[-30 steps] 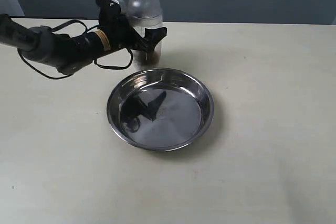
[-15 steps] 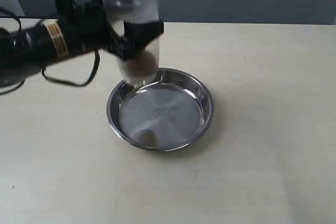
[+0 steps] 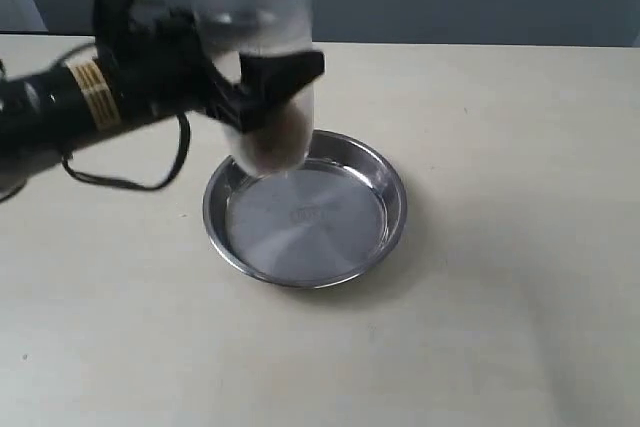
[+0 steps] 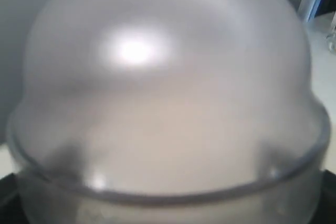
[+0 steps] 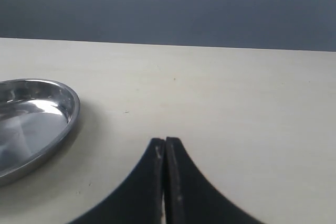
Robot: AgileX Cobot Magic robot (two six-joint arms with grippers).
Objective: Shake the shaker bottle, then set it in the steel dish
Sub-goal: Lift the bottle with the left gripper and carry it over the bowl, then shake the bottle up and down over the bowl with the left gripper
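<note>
Shaker bottle [image 3: 258,67] is airborne, roughly upright, above the far-left rim of the steel dish [image 3: 310,222] and clear of the counter [image 3: 500,247]. It is blurred in the exterior view. Brown granules [image 3: 280,137] sit at its lower end. The left wrist view shows only the frosted dome [image 4: 168,103], so the cap seating can't be checked.

Left claw [image 3: 262,87] is clamped across the bottle's mid-body, with one finger [image 3: 285,69] visible on the front side. Right claw [image 5: 165,145] has its fingers pressed together on nothing. It is held above the counter, well off to the right of the dish [image 5: 31,119].

Risks, as judgement:
- Smooth plastic and a side grip mean a hard shake could slide the bottle in the claw.
- A loose dome or cap would spill granules over the dish.
- The bottle hangs over the rim, not the centre. Lowered from here, the base would catch the sloped edge and the bottle would tip, or the light dish would skid.
</note>
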